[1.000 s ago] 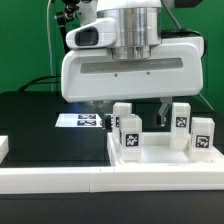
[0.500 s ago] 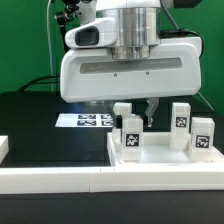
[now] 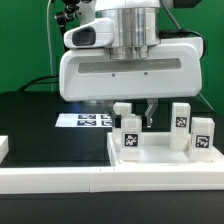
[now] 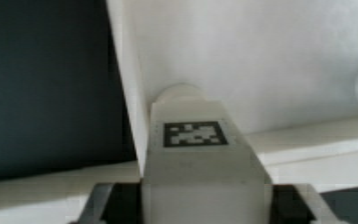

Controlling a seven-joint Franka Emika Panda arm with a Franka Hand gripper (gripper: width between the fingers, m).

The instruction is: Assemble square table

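Step in hand: screwing leg into tabletop. Gripper (image 3: 138,112) clamped on tagged leg (image 4: 197,140), directly between the jaws, above the square tabletop (image 3: 150,160); other legs (image 3: 181,117) standing just beside. Next: release leg in place, clear neighbouring legs, keep leg upright.

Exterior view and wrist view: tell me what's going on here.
The gripper is down among four small white tagged legs standing upright on the white square tabletop. Its jaws look closed on one leg; the wrist view shows that leg's tag right between the fingers. The others, like the leg behind the held one and the rightmost leg, stand free. The marker board lies on the black surface behind.
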